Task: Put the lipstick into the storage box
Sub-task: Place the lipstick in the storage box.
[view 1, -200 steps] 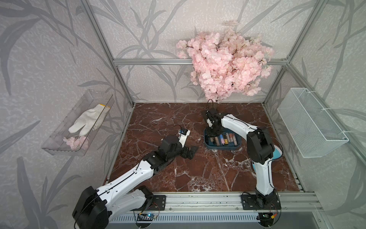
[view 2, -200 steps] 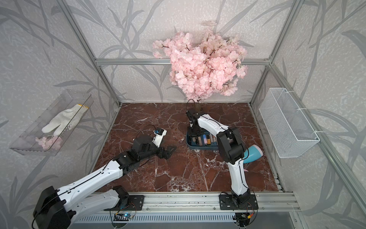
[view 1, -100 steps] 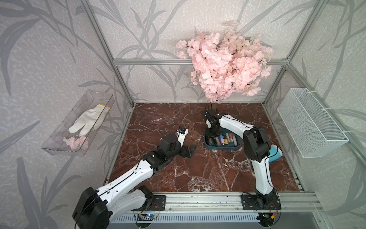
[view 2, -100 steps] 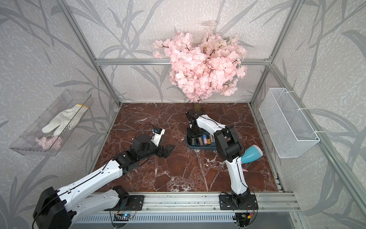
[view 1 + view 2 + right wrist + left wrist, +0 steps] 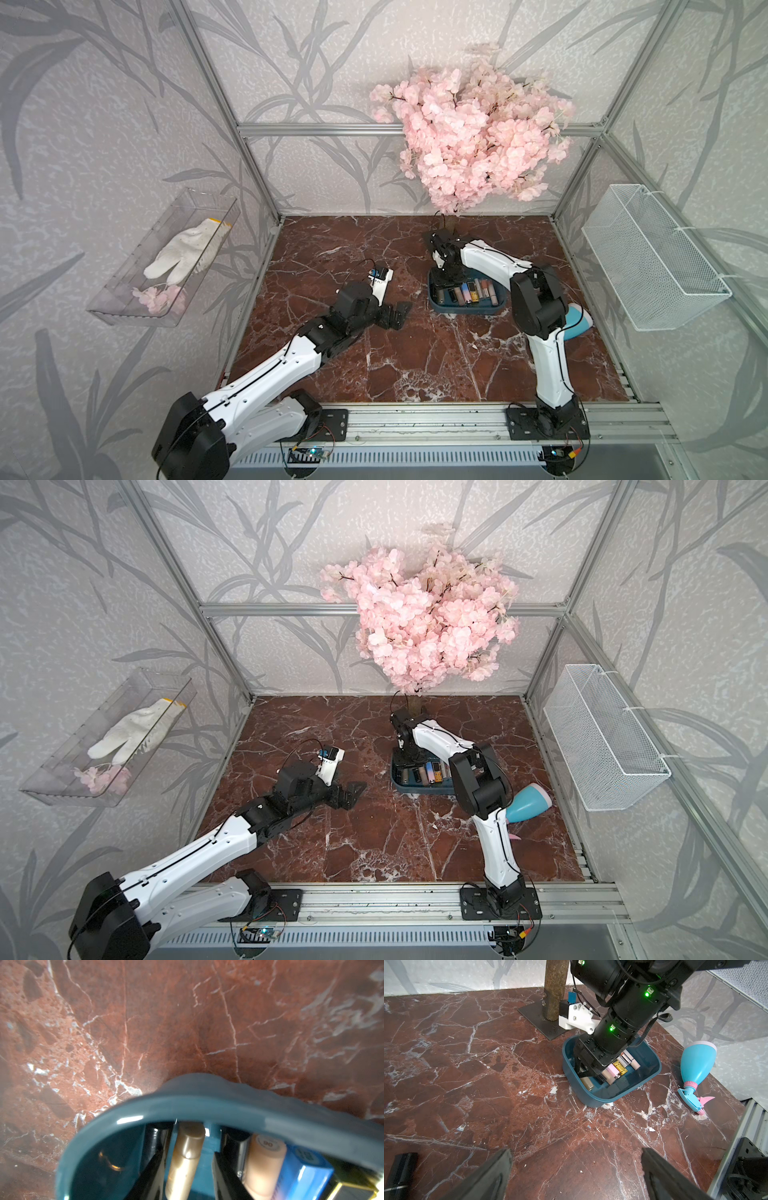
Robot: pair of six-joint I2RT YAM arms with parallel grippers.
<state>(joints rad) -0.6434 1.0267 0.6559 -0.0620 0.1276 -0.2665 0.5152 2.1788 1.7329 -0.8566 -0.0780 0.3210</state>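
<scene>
The dark teal storage box (image 5: 469, 308) (image 5: 420, 790) stands right of centre on the marble table, with several lipsticks lying side by side in it. My right gripper (image 5: 190, 1155) (image 5: 445, 281) reaches down into its left end. A bronze lipstick (image 5: 187, 1151) (image 5: 586, 1084) lies on the box floor between the jaws, which stand a little apart from it, open. The box rim (image 5: 228, 1103) (image 5: 600, 1101) curves close in front of the fingers. My left gripper (image 5: 575, 1167) (image 5: 395, 316) (image 5: 350, 792) hovers wide open over bare table left of the box, holding nothing.
A blue spray bottle (image 5: 578, 320) (image 5: 695, 1064) lies right of the box. The pink blossom tree's trunk (image 5: 554, 991) stands on a plate just behind it. On the walls hang a white wire basket (image 5: 652, 257) and a clear bin (image 5: 166, 257). A black tube (image 5: 400, 1167) lies near my left gripper.
The right gripper's jaws have parted around the bronze lipstick inside the box, and the right arm's elbow has shifted slightly. The left arm has stayed where it was.
</scene>
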